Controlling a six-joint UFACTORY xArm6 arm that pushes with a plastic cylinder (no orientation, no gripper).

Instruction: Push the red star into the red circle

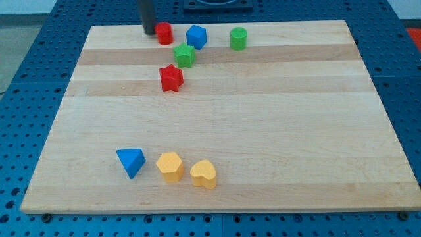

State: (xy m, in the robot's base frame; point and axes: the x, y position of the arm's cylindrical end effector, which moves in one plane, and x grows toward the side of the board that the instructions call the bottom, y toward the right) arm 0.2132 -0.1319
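The red star (171, 78) lies on the wooden board in the upper middle-left. The red circle (164, 33), a short red cylinder, stands near the board's top edge, above the star and slightly to its left. A green star (184, 55) sits between them, a little to the right. My tip (148, 31) touches the board at the top edge, just left of the red circle and almost against it. The tip is well above the red star and apart from it.
A blue block (196, 37) sits right of the red circle, and a green cylinder (238, 38) further right. Near the view's bottom left lie a blue triangle (131, 161), a yellow hexagon (170, 166) and a yellow heart (204, 174).
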